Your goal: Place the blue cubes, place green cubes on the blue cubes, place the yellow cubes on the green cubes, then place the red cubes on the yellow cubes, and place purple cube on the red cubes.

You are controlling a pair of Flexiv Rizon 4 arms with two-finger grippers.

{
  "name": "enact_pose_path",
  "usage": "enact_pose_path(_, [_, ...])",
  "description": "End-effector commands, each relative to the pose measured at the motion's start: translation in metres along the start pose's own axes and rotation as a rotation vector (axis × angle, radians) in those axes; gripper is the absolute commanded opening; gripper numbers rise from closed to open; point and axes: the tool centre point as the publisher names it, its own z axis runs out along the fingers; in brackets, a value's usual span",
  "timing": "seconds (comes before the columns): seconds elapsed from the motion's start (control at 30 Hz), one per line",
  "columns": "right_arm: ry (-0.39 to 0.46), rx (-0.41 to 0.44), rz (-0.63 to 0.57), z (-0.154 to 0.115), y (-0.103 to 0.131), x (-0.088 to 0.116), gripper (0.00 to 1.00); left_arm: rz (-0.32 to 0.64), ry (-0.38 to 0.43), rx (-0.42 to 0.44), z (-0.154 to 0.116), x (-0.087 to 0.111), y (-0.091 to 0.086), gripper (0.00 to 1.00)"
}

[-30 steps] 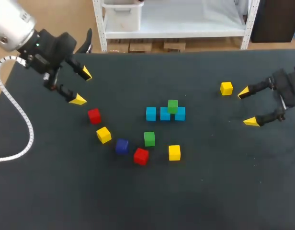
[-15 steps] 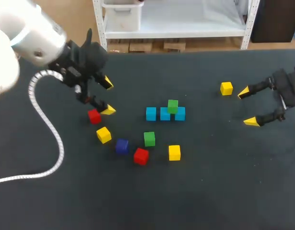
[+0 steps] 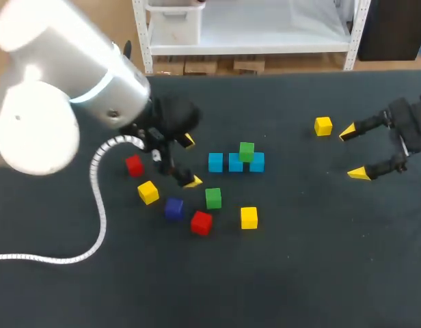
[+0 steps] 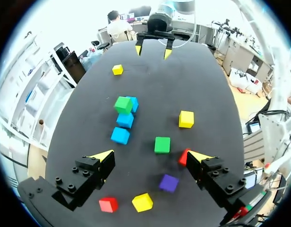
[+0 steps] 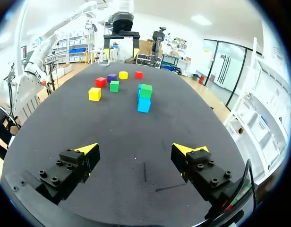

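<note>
Within the last second the left gripper (image 3: 191, 162) has swept in from near the table's (image 3: 299, 273) far left corner and passed the red cube (image 3: 134, 165) on the left side; it now hangs toward the middle, jaws spread wide and holding nothing; in the left wrist view the loose green cube (image 4: 162, 144) lies on the table just ahead of the gap between the fingers, apart from both; no cube has shifted in that time; the right gripper (image 3: 352, 153) has kept its place near the right edge, jaws likewise spread and empty, with one yellow cube (image 3: 323, 126) just beside its farther tip; the three blue cubes (image 3: 235, 162) stand in a slightly spaced row at the table's middle, and the first green cube (image 3: 247, 151) sits on them toward the row's right end; so the blue layer reads as done and the green layer as half done; the sweep suggests the left arm is lining up on the loose green cube, which would go on the blue row beside its fellow; toward the front edge the purple cube (image 3: 173, 208), a second red cube (image 3: 201, 223), a second yellow cube (image 3: 147, 192) and a third yellow cube (image 3: 249, 217) lie unstacked; the second red cube is near the loose green one, so the descent will want care not to nudge it.
</note>
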Motion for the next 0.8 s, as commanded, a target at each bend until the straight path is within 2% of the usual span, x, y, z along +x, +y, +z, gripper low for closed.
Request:
enact_pose_path(0.03, [-0.003, 0.0, -0.001, 0.001, -0.001, 0.001, 1.0, 0.016, 0.021, 0.001, 0.019, -0.009, -0.002, 1.0])
enact_pose_path(0.43, [-0.003, 0.0, -0.001, 0.001, -0.001, 0.001, 1.0, 0.023, 0.039, 0.003, 0.044, 0.002, -0.002, 1.0])
enact_pose_path(0.47, [-0.003, 0.0, -0.001, 0.001, -0.001, 0.001, 1.0, 0.023, 0.041, 0.001, 0.045, 0.002, -0.002, 0.93])
enact_pose_path(0.53, [-0.003, 0.0, -0.001, 0.001, -0.001, 0.001, 1.0, 0.021, 0.04, -0.001, 0.046, 0.003, -0.002, 0.94])
enact_pose_path(0.6, [-0.003, 0.0, -0.001, 0.001, -0.001, 0.001, 1.0, 0.027, 0.024, 0.002, 0.049, 0.002, -0.004, 0.86])
enact_pose_path(0.63, [-0.003, 0.0, -0.001, 0.001, -0.001, 0.001, 1.0, 0.023, 0.011, 0.005, 0.049, 0.002, -0.005, 0.74])
enact_pose_path(0.67, [-0.003, 0.0, -0.001, 0.001, -0.001, 0.001, 1.0, 0.025, 0.014, 0.009, 0.05, 0.001, -0.007, 0.46])
enact_pose_path(0.7, [-0.003, 0.0, -0.001, 0.001, -0.001, 0.001, 1.0, 0.038, 0.021, 0.013, 0.052, 0.001, -0.009, 0.43])
enact_pose_path(0.8, [-0.003, 0.0, -0.001, 0.001, -0.001, 0.001, 1.0, 0.039, 0.013, 0.025, 0.053, 0.0, -0.013, 0.49])
